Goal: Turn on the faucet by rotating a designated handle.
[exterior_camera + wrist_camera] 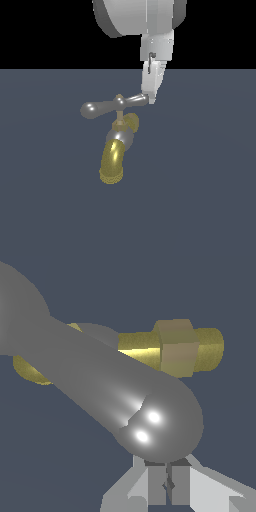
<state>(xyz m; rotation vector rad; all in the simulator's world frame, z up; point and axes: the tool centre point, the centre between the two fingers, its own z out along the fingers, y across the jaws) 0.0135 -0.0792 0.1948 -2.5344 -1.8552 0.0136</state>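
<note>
The faucet (113,161) stands in the middle of the exterior view, with a curved brass-yellow spout and a grey collar. Its handle (107,106) is a glossy grey crossbar on a short brass stem, slightly tilted. My white gripper (148,99) comes down from above, and its fingertips touch the handle's end on the exterior view's right. In the wrist view the handle (100,381) fills the picture, and its rounded end sits right in front of my gripper (167,483). The fingers (156,483) are pressed together and hold nothing. The brass stem (175,348) shows behind the handle.
A flat dark grey-blue floor (210,200) surrounds the faucet. The arm's large grey wrist housing (135,15) hangs above the handle at the top of the exterior view.
</note>
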